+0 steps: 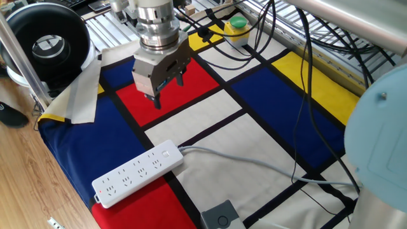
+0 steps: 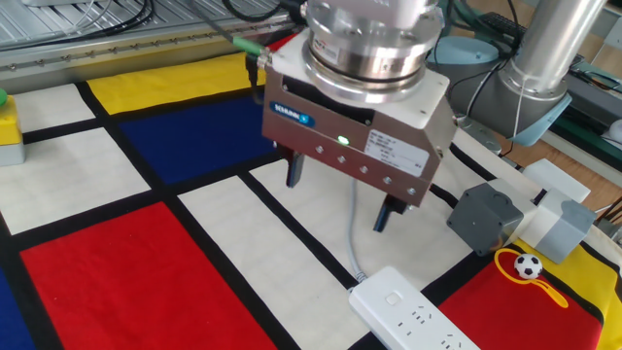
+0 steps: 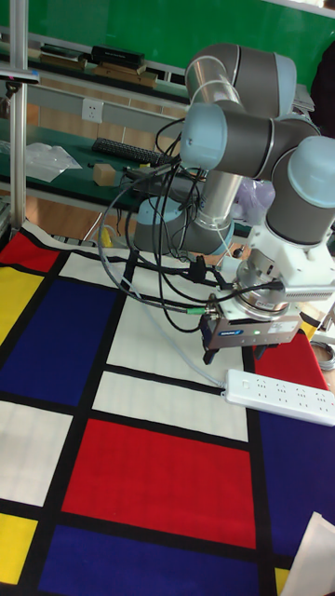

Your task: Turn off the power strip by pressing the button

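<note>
The long white power strip point(image 1: 137, 173) lies near the table's front edge, with its pale grey cord point(image 1: 254, 162) running off to the right. Its button point(image 1: 166, 152) is a small flush white switch at the cord end. My gripper point(image 1: 169, 91) hangs above the red panel, well behind the strip and not touching it. In the other fixed view the gripper point(image 2: 340, 194) is open, with a wide gap between its dark fingers point(image 2: 293, 170) and nothing in it; the power strip point(image 2: 418, 316) lies below and to the right. The tall fixed view shows the gripper point(image 3: 234, 355) just above the power strip point(image 3: 279, 391).
A green round button on a yellow box point(image 1: 236, 28) stands at the back. A small grey square box point(image 2: 486, 216) sits to the right of the gripper, a soccer-ball trinket point(image 2: 528, 265) beside it. Black cables point(image 1: 305, 76) cross the cloth. A folded white sheet point(image 1: 79, 95) lies at the left.
</note>
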Robot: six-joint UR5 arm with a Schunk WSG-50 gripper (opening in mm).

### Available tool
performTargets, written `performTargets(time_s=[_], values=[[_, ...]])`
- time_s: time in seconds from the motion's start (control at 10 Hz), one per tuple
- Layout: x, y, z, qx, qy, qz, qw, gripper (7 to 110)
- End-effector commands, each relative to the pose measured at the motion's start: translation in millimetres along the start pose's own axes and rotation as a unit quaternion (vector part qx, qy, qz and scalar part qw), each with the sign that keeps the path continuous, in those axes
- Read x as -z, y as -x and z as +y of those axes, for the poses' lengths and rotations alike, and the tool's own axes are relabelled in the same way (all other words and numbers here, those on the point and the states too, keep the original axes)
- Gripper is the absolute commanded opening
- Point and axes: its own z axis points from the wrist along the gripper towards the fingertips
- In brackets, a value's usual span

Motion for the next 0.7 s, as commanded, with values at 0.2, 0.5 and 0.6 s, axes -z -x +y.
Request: performTargets(time_s=[0.2,0.5,0.6], values=[[1.0,-19.2,4.2,-0.034,-0.004,0.002,0.9994,88],[-2.2,-24.3,3.8,-0.025,-0.009,0.006,0.9996,88],[-6.3,-24.0,2.9,-0.021,-0.008,0.006,0.9997,88]])
